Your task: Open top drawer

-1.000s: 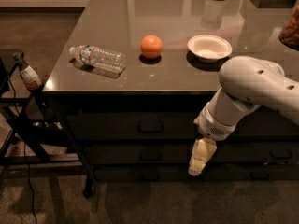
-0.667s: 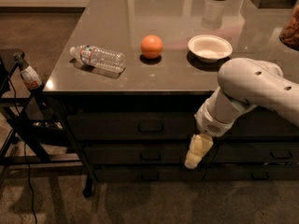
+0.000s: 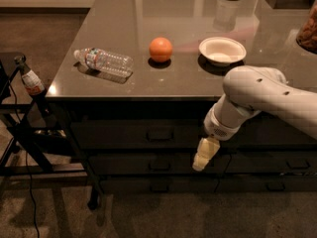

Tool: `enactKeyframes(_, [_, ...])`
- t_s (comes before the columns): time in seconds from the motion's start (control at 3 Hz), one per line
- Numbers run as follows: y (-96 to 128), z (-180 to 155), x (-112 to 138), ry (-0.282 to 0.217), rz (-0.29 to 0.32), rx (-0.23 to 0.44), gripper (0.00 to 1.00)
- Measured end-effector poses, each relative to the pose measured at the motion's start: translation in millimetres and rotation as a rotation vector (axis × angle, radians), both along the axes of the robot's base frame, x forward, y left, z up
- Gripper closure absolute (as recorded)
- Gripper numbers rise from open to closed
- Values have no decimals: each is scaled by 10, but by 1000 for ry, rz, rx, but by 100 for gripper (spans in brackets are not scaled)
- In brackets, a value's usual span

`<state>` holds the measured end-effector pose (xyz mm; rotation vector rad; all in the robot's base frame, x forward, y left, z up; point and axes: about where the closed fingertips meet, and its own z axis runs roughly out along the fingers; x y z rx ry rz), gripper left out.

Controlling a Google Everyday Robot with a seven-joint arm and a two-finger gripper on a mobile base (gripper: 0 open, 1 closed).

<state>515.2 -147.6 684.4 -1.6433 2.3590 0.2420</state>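
The top drawer (image 3: 119,133) sits shut, its small handle (image 3: 159,134) to the left of and a little above the fingertips, so the step in hand looks like the approach, with no contact yet. The gripper (image 3: 198,165) hangs in front of the drawer below (image 3: 129,163), its pale fingers (image 3: 206,151) spread open and pointing down and left. The next move likely calls for rising leftward to the handle and closing them on it. To their right, the white arm (image 3: 267,90) reaches in from the edge, wrist bent downward.
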Motion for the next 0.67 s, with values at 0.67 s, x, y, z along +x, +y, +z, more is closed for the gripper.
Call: enactKeyframes(0.67, [-26, -82, 400, -34, 5, -27, 0])
